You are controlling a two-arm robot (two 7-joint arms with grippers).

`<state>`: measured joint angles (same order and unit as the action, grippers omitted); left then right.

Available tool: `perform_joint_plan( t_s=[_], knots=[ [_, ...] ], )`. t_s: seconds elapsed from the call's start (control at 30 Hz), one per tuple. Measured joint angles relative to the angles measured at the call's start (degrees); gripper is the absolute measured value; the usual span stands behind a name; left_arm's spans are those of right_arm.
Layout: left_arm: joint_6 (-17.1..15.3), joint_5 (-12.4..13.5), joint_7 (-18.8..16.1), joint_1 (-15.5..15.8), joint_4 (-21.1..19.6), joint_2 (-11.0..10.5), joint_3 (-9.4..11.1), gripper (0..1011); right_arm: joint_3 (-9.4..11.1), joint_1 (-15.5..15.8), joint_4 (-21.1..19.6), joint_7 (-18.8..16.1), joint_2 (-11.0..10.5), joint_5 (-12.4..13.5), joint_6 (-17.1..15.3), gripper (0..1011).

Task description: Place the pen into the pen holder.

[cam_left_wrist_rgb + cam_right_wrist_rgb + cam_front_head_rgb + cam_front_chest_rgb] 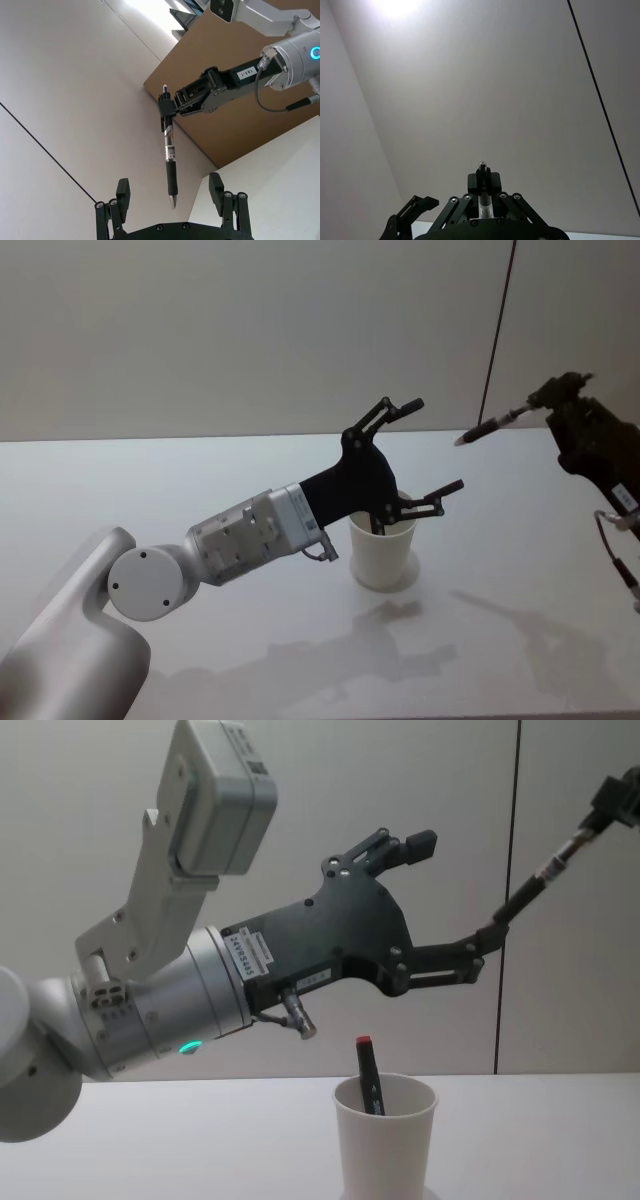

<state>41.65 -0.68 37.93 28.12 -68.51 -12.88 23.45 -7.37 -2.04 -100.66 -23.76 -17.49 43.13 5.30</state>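
Note:
A black pen [490, 427] hangs in the air at the right, with my right gripper [540, 400] shut on its upper end. Its tip slants down toward my left gripper [435, 445], which is open with nothing between its fingers. That gripper hovers above the pen holder [383, 552], a white paper cup standing on the table. From the chest, the pen [545, 870] runs from the right gripper [620, 795] to near the left gripper's [455, 890] far fingertip. The left wrist view has the pen [171, 160] pointing down between the spread fingers [122, 192].
The pen holder [385, 1135] holds another pen with a red cap [368, 1082], standing upright. The white table [200, 490] runs back to a pale wall with a dark vertical seam [500, 320]. The left arm's grey forearm [250, 535] crosses the table's left half.

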Motion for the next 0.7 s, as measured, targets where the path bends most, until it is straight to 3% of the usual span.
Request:
perform_joint_plan(
  t_s=[0.7],
  knots=[
    [0.0,0.0,0.0,0.0,0.0,0.0,0.0,1004,-0.7,-3.5,9.8,-2.7,1.0,-5.1,4.6,131]
  ],
)
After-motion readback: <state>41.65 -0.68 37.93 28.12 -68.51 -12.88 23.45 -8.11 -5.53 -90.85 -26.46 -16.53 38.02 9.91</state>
